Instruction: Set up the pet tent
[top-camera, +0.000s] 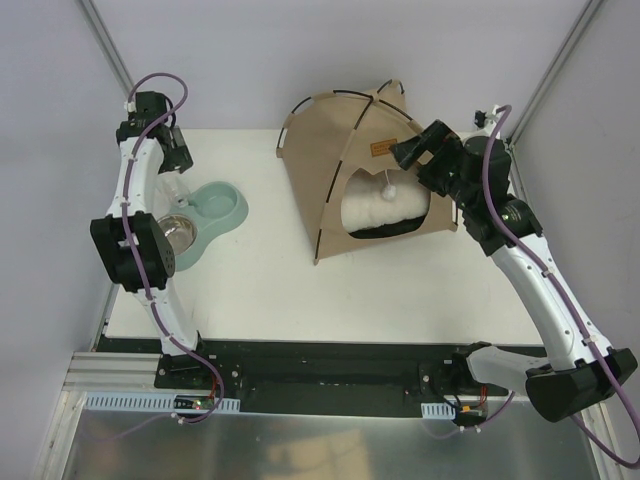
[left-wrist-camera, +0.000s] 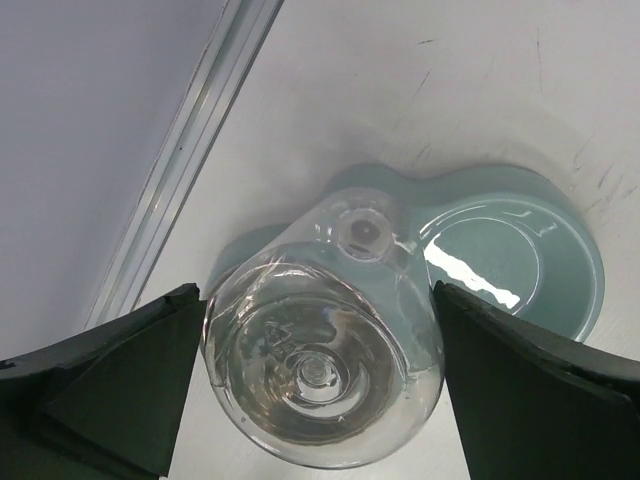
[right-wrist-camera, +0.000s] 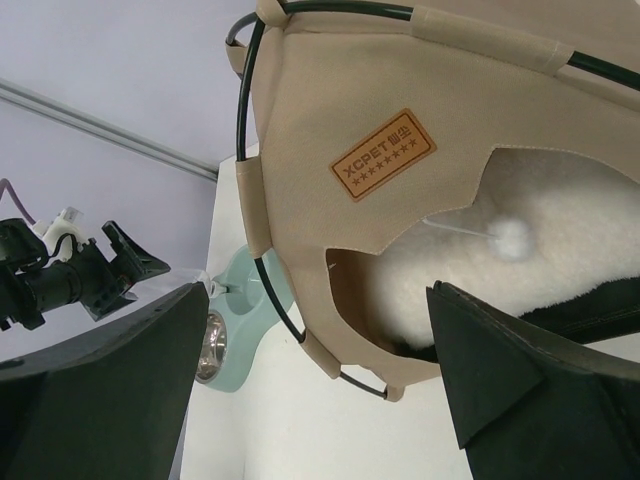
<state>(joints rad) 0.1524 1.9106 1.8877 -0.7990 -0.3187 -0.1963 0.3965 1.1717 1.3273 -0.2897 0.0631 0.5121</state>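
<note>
The tan pet tent (top-camera: 345, 140) stands at the back right of the white table, its black poles (top-camera: 330, 96) bowed through the sleeves. Its opening faces the front. A brown label patch (top-camera: 381, 148) sits above the opening and a white pom-pom (top-camera: 391, 188) hangs in it. A fluffy cream-white cushion (top-camera: 385, 208) lies inside. My right gripper (top-camera: 408, 154) is open and hovers at the tent's upper right front. In the right wrist view the tent (right-wrist-camera: 330, 90), label (right-wrist-camera: 384, 154) and pom-pom (right-wrist-camera: 512, 236) lie beyond the spread right gripper (right-wrist-camera: 318, 300). My left gripper (top-camera: 176, 156) is open.
A mint-green pet feeder (top-camera: 222, 212) with a steel bowl (top-camera: 178, 236) and an upturned clear bottle (top-camera: 177, 190) stands at the left. In the left wrist view the left gripper (left-wrist-camera: 316, 290) hangs over the bottle (left-wrist-camera: 320, 360), its fingers on either side. Frame posts and grey walls stand close behind.
</note>
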